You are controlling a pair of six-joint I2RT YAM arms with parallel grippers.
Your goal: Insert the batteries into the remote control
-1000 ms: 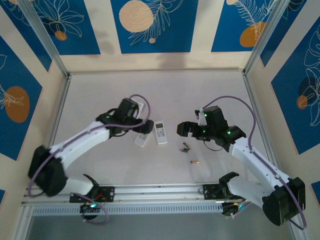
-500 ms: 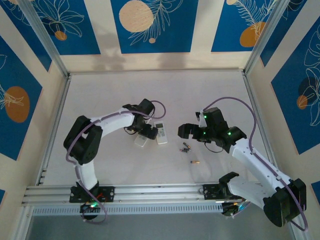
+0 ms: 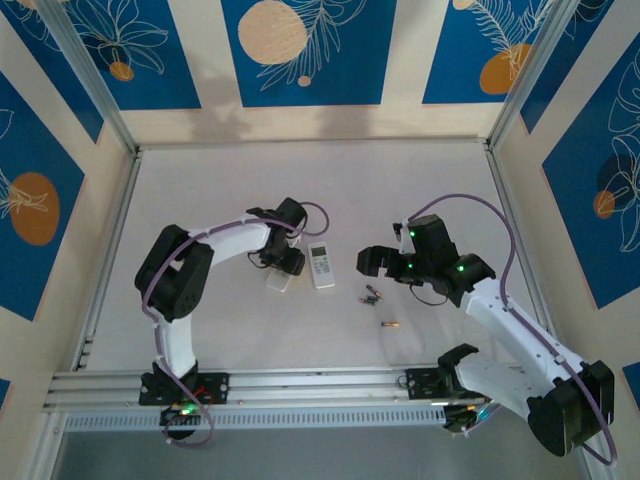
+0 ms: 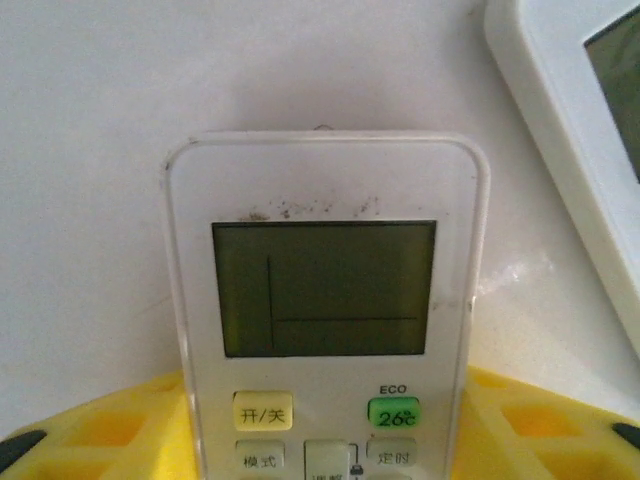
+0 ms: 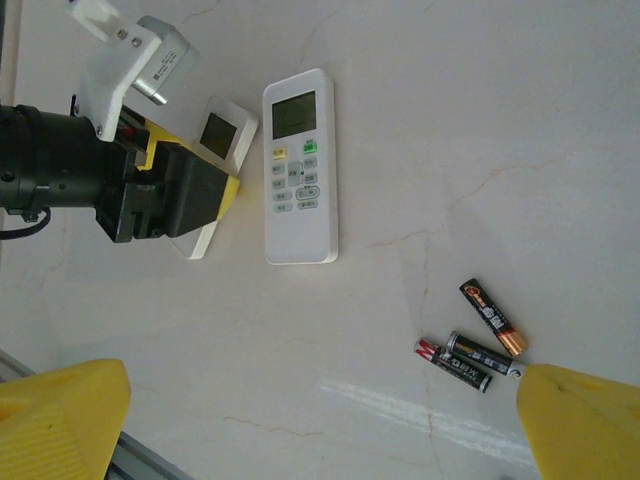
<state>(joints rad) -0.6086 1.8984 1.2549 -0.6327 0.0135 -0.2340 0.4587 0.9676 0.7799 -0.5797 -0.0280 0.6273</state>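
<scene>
Two white remote controls lie side by side mid-table. My left gripper (image 3: 287, 261) is down over the left remote control (image 4: 325, 290). Its yellow fingers (image 4: 120, 430) are beside both long sides below the screen, still closing on this remote. The right remote control (image 3: 321, 266) lies free, with its screen end far from me. Three dark batteries (image 5: 478, 345) lie in a loose cluster to its right. An orange-gold battery (image 3: 388, 325) lies alone nearer the front. My right gripper (image 5: 320, 425) hovers open above the table beyond the cluster, with nothing between its fingers.
The metal rail (image 3: 300, 385) with both arm bases runs along the near edge. Patterned blue and cream walls (image 3: 300, 50) close in the table on three sides. The second remote (image 4: 585, 140) lies close to the left one's right side.
The left arm came down with its elbow raised and settled over the left remote. Its jaws closed in from wide open toward the remote's sides. The right arm stayed put.
</scene>
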